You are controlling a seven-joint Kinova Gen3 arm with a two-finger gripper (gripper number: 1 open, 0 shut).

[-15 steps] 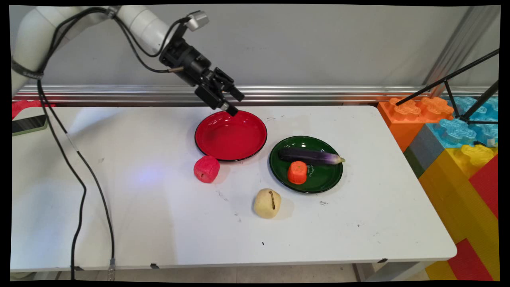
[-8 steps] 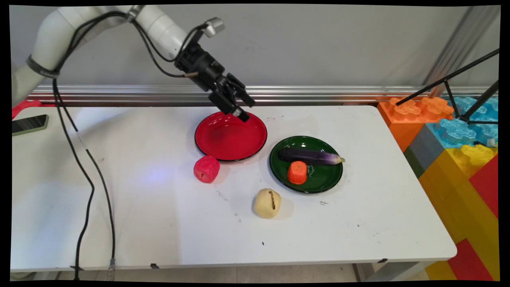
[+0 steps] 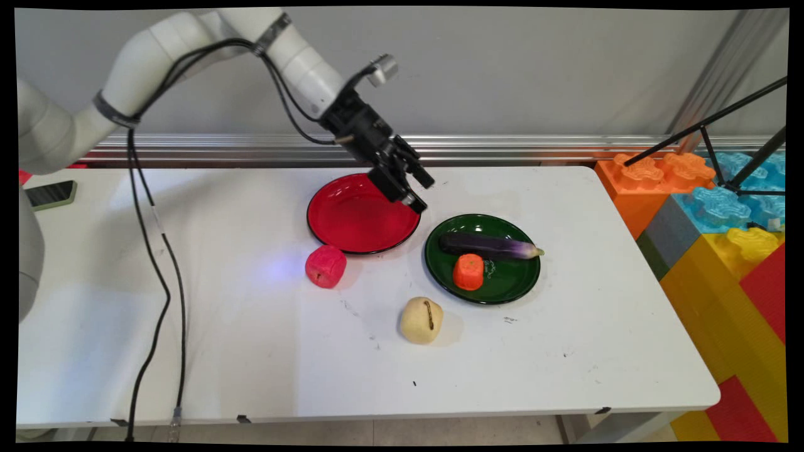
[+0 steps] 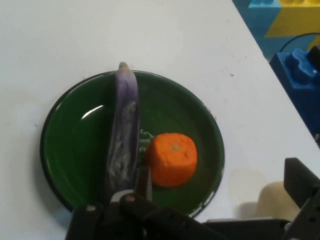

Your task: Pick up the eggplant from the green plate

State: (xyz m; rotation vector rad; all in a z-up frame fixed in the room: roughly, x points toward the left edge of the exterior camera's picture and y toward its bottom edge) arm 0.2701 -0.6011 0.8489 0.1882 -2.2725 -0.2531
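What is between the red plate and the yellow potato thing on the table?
Only bare white table lies between the red plate and the yellow potato; the main view shows it. The red apple sits off to one side.

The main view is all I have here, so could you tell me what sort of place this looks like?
Probably a robotics lab bench: a white table holding toy food on a green plate and a red plate, giant toy bricks beside it, and an aluminium rail along the wall.
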